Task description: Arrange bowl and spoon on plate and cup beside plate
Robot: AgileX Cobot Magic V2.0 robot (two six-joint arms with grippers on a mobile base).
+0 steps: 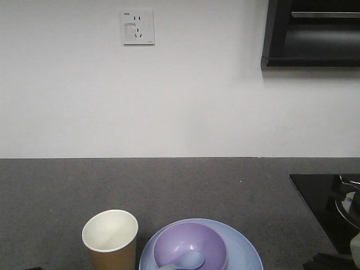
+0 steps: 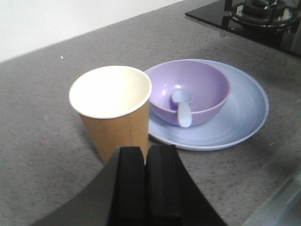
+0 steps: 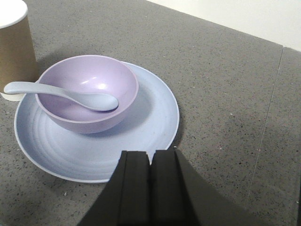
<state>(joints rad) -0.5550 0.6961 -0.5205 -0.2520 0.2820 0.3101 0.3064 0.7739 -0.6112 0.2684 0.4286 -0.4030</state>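
From the front, the cup (image 1: 110, 239) stood upright just left of the plate (image 1: 247, 253). The left gripper (image 2: 145, 155) was closed and empty. The right gripper (image 3: 151, 160) likewise — bowl (image 3: 87, 94) on plate, spoon (image 3: 61, 92) inside.

Smooth plastic bowl (image 3: 87, 94) and plate (image 3: 146, 127); paper cup (image 2: 115, 113); speckled matt counter (image 3: 221, 70).

Left claw (image 2: 145, 157) and right claw (image 3: 151, 162) closed, empty.

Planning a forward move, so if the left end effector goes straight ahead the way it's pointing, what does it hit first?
Most likely the brown paper cup, standing directly ahead of the closed left end effector; the gap is unclear.
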